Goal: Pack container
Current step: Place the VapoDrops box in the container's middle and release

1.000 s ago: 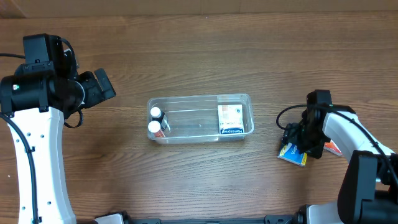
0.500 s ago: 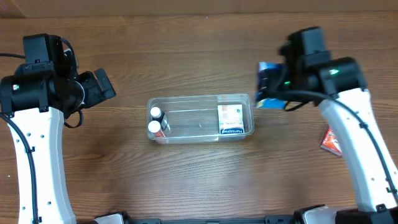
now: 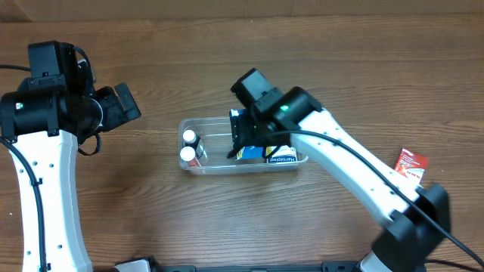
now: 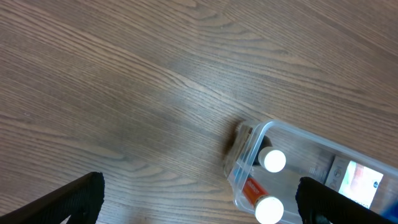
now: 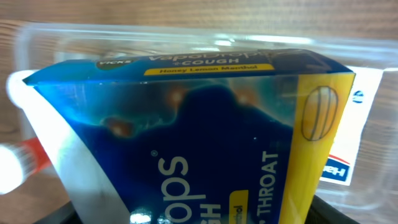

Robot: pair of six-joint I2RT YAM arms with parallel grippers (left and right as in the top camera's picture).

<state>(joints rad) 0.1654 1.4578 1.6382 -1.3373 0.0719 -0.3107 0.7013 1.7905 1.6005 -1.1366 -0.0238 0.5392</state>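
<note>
The clear plastic container (image 3: pixel 215 168) lies at the table's middle. It holds two white-capped bottles (image 3: pixel 188 146) at its left end and a white box (image 3: pixel 281 157) at its right end. My right gripper (image 3: pixel 243 143) is shut on a blue and yellow cough drops box (image 3: pixel 243 151) and holds it above the container's middle. In the right wrist view the box (image 5: pixel 205 143) fills the frame over the container (image 5: pixel 50 37). My left gripper (image 4: pixel 199 211) is open and empty, up to the left of the container (image 4: pixel 249 143).
A red and white packet (image 3: pixel 411 163) lies on the table at the far right. The table is brown wood.
My right arm lifted the blue box from the table's right side, carried it leftward over the container's right end, and now holds it above the container. The left arm has not moved.
</note>
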